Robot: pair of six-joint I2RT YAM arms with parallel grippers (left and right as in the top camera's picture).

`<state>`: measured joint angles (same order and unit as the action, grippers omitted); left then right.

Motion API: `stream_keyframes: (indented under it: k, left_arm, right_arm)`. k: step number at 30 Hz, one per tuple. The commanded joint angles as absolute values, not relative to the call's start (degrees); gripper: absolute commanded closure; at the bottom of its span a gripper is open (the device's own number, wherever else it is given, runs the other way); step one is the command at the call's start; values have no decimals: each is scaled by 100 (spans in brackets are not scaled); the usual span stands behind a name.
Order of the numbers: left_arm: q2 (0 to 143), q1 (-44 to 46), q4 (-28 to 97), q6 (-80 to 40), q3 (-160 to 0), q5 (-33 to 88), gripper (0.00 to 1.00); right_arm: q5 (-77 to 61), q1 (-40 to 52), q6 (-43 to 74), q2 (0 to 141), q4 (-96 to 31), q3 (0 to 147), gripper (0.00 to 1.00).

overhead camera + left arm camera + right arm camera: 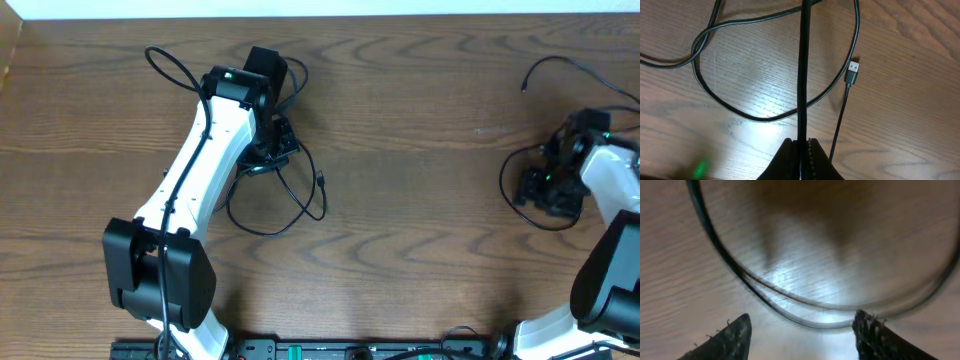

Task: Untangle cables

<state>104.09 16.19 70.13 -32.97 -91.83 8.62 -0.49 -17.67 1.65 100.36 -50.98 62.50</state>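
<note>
black cables [803,75], brown wood-grain table [420,200]

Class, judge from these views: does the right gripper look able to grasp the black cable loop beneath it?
Probably yes: the right gripper stands open, the black cable loop crosses the table right under its gap, and nothing covers it there.

No text, label, brand, number or sign is showing legibly in any view. The plug [852,74] of one black cable [840,119] is facing the left wrist camera, but any marking on it is appearing too small to read.
</note>
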Motion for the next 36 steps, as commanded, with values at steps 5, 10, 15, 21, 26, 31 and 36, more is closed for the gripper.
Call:
stream_keyframes:
  k: [5, 10, 15, 21, 26, 31, 36]
  left_arm:
    - [10394, 1594, 7046, -3258, -9198, 786, 93]
    - [10394, 1594, 7043, -3258, -9198, 786, 93]
    - [10394, 1594, 7046, -3258, -9198, 786, 92]
    - [10394, 1594, 7048, -3258, -9198, 786, 93]
    - [10394, 1594, 7087, -3258, -9198, 786, 93]
    - [10394, 1594, 7159, -3258, -9198, 786, 92]
    - [10394, 1594, 7159, -3260, -9198, 786, 93]
  right_arm:
    - [115, -1719, -803, 9966, -4278, 5437, 31]
    - [148, -1721, -799, 9966, -4213, 5275, 58]
    - [829, -1721, -375, 9966, -4097, 5280, 99]
    - [1079, -1721, 40, 9963, -4397, 6283, 99]
    - [1437, -1798, 40, 9963, -4884, 7972, 99]
    - [1789, -2272, 47, 9963, -4565, 8565, 99]
    - [1728, -2917, 810, 9968, -4392, 8549, 99]
